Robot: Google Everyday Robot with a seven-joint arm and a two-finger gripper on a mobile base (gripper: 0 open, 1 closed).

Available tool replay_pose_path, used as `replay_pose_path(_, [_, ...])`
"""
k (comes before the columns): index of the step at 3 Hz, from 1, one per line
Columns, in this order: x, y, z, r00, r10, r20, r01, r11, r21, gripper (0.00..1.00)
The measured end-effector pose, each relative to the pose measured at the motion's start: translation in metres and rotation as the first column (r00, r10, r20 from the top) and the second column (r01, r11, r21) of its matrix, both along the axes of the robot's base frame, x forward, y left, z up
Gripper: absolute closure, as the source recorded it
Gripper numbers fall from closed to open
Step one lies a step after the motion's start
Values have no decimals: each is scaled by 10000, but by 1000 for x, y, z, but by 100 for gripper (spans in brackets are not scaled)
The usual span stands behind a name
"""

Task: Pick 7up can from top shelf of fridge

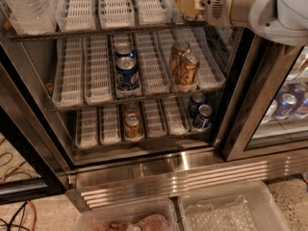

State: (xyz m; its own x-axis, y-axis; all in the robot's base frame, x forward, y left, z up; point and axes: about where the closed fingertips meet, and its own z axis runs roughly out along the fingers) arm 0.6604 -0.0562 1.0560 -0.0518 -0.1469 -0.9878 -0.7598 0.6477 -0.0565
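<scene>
Fingers (186, 4) of the cream-and-tan two-finger gripper (179, 5) point left over the right end of the dark wire top shelf (96, 32) of the glass-doored, steel-based fridge (192, 174); I cannot tell whether they are spread or pressed together. No silvery-grey 7up can shows clear of them, so it probably stands upright just on their far side, among the translucent white slotted lane trays (115, 4); smooth blue cans (127, 73) and gold-brown cans (185, 71) sit one rack lower
</scene>
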Motion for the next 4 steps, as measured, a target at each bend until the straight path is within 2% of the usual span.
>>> replay_pose_path(4, [0, -2, 0, 9999, -25, 126, 22, 9997, 262, 100])
